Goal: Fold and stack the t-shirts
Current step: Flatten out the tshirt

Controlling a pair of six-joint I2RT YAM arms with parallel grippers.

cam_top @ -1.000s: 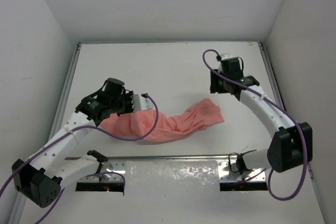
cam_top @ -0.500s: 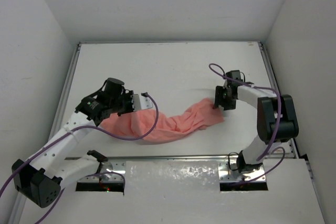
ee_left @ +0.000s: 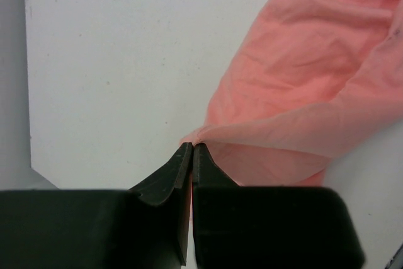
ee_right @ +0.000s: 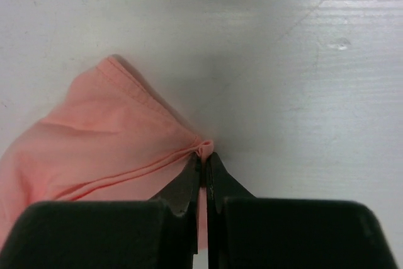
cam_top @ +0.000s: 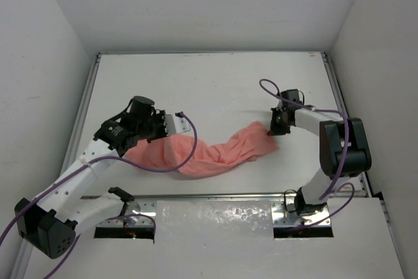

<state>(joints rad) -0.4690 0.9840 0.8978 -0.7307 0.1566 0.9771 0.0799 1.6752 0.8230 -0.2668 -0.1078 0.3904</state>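
Observation:
A salmon-pink t-shirt [cam_top: 219, 153] lies bunched in a long strip across the table's middle. My left gripper [cam_top: 171, 127] is shut on its left end, and in the left wrist view [ee_left: 192, 148] a fold of the t-shirt [ee_left: 308, 74] is pinched between the black fingertips and hangs off to the right. My right gripper [cam_top: 273, 129] is shut on the right corner; the right wrist view [ee_right: 205, 155] shows the hemmed edge of the t-shirt [ee_right: 107, 137] nipped at the tips, low against the table.
The white table [cam_top: 209, 83] is walled by white panels at the back and both sides, with a metal rail [cam_top: 88, 102] along the left edge. A purple cable [cam_top: 186, 158] from the left arm loops over the cloth. The arm bases stand at the near edge.
My right arm came down from above the table to the shirt's right corner, and its gripper closed on the cloth. The left arm kept still with its grip.

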